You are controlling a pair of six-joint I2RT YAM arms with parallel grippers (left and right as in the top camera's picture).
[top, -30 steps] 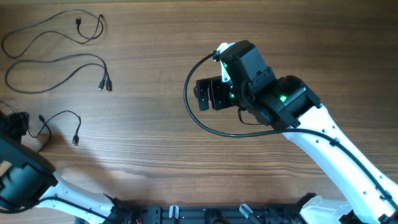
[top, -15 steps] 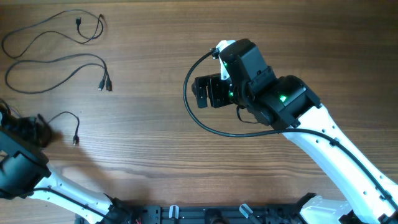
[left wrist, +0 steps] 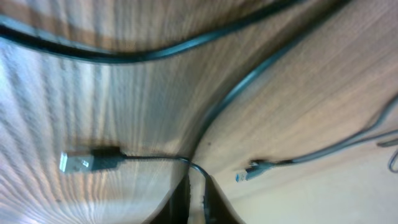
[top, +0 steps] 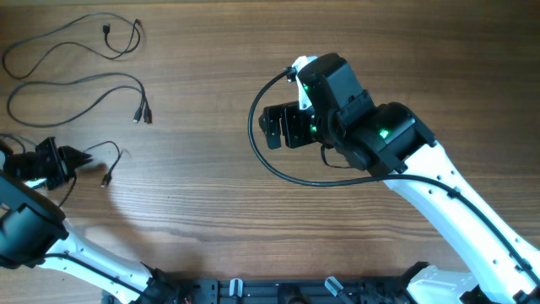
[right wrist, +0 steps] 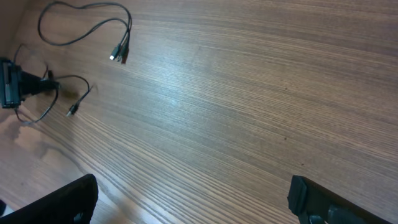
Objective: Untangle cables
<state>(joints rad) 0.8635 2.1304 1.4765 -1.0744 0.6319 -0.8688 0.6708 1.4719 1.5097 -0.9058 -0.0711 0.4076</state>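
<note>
Three thin black cables lie apart at the table's left. The top cable (top: 76,28) and the middle cable (top: 80,83), with its two plugs (top: 141,114), rest flat. My left gripper (top: 69,159) is shut on the short cable (top: 108,150), whose plug (top: 105,180) hangs near the wood. In the left wrist view the strand (left wrist: 198,169) runs in between the closed fingers (left wrist: 181,202), with a USB plug (left wrist: 76,163) on the left. My right gripper (top: 283,127) hovers open over mid-table, far from the cables, its fingers (right wrist: 68,199) wide apart with nothing between them.
The right arm's thick black wire (top: 257,139) loops beside its wrist. The right wrist view shows the middle cable (right wrist: 81,25) and short cable (right wrist: 78,79) far off at upper left. A thicker dark cord (left wrist: 124,53) crosses the top of the left wrist view.
My left gripper has closed on the short cable and shifted right and up. The cable's loop and plug have been dragged slightly. The right arm has not moved.
</note>
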